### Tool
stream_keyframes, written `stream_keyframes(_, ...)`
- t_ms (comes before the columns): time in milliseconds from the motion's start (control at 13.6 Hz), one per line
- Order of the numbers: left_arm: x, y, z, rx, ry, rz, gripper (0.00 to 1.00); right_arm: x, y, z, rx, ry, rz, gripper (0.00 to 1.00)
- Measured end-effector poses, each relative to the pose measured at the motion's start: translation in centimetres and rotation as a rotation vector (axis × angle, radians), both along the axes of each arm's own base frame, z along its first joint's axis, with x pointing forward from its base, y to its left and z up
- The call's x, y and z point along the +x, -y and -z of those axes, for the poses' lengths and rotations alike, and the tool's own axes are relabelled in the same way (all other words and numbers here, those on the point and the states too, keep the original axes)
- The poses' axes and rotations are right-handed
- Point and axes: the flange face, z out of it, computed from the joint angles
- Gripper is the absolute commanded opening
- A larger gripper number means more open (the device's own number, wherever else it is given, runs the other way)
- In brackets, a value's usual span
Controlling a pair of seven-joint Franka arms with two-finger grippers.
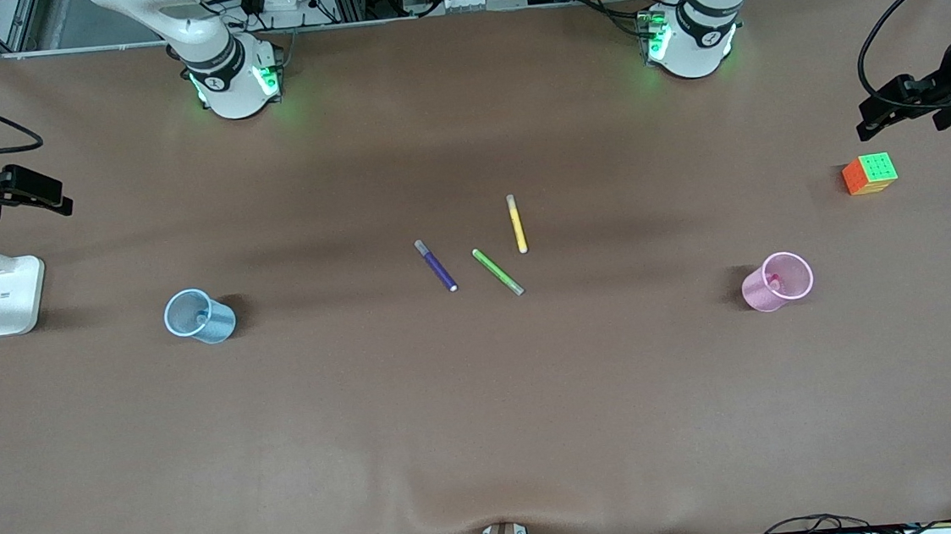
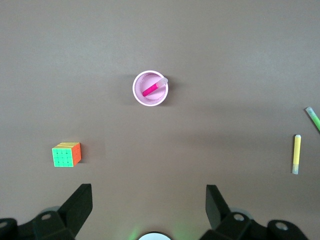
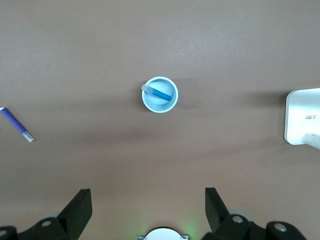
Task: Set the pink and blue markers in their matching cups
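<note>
Pink marker [image 2: 154,88] leans inside pink cup [image 2: 150,89], blue marker [image 3: 160,93] inside blue cup [image 3: 160,94]; likely finished; left end effector [image 2: 149,200] and right end effector [image 3: 148,200] released, high above their cups

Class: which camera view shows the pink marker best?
The left wrist view: it looks straight down into the pink cup, showing the pink marker leaning inside. The front view shows only a glimpse; the right wrist view shows none.

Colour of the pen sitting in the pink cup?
Magenta-pink pen with a pale end, clearest in the left wrist view.
</note>
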Motion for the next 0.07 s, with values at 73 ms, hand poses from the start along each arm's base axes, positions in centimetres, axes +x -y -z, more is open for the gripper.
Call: stream_keyframes(73, -0.02, -0.01, -0.01, 0.0, -0.001, 0.0, 1.0, 0.0, 0.0, 0.0, 0.0, 0.0, 0.0, 1.0)
